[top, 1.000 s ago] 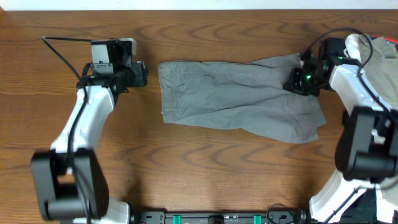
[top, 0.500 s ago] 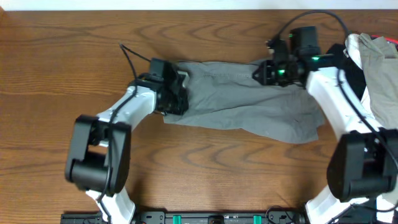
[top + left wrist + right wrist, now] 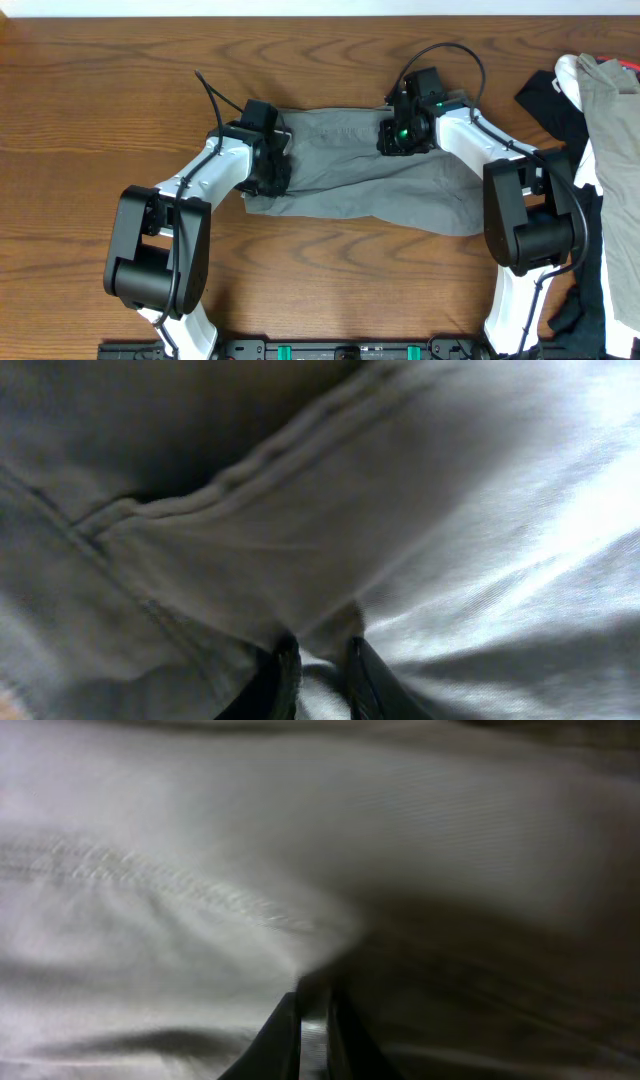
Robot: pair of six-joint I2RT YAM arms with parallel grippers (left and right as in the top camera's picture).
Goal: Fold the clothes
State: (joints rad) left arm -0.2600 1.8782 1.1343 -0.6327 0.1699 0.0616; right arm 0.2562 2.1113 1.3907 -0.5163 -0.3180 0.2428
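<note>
Grey-olive shorts (image 3: pixel 360 185) lay spread across the middle of the wooden table (image 3: pixel 100 120), long axis left to right, lower edge rumpled and the left end bunched. Well apart at the right edge sat a heap of other clothing: a beige-tan garment (image 3: pixel 610 100) on top, with a white garment (image 3: pixel 570 72) and a black garment (image 3: pixel 540 95) showing beneath and beside it. Both arms reached in over the cloth from the near side and covered parts of its left end and upper edge in the overhead view; the black cable of each looped above its wrist. Left gripper (image 3: pixel 272 165) was down on the left end of the shorts. In the left wrist view its fingers (image 3: pixel 280 682) stood close together with a ridge of fabric pinched between them, just below a stitched seam. Right gripper (image 3: pixel 400 135) was down on the upper edge, right of centre. In the right wrist view its fingers (image 3: pixel 275 1050) were almost touching, with a thin pale sliver of cloth caught in the slit. That view was blurred; the cloth's detail could not be made out.
</note>
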